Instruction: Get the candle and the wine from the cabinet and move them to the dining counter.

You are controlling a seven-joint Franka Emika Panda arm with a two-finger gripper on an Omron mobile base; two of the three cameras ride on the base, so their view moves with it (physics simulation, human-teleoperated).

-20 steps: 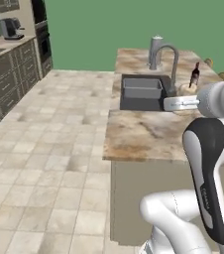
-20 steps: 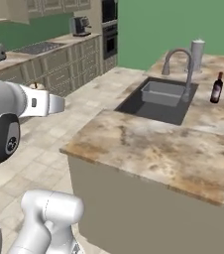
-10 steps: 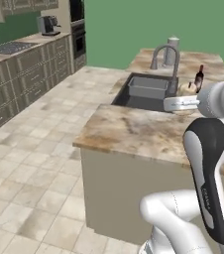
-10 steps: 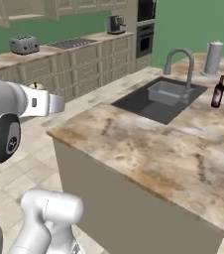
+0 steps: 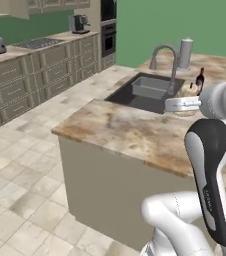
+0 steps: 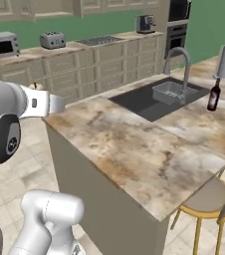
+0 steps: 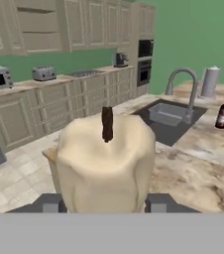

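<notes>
A fat cream candle (image 7: 104,158) with a dark wick stands upright between my fingertips (image 7: 49,202), and my gripper (image 7: 104,203) is shut on it. In the left base view the candle (image 5: 186,90) peeks out pale behind my white hand, above the near end of the dining counter (image 5: 130,132). The wine (image 5: 200,81), a dark bottle with a red neck, stands upright on the marbled top beyond the sink, well ahead of the gripper. The same bottle (image 6: 213,94) shows at the right of the right base view and in the hand view (image 7: 223,112).
A dark sink (image 5: 145,90) with a curved steel tap (image 5: 165,55) is set into the island, with a white roll (image 5: 186,52) behind it. Gold-framed stools (image 6: 209,199) stand on its right side. Beige drawer units, a toaster (image 6: 52,40) and a microwave (image 6: 2,46) line the green wall.
The whole scene has shifted in both base views: the base has moved, and the island now lies at a new angle. The candle stays in my grip.
</notes>
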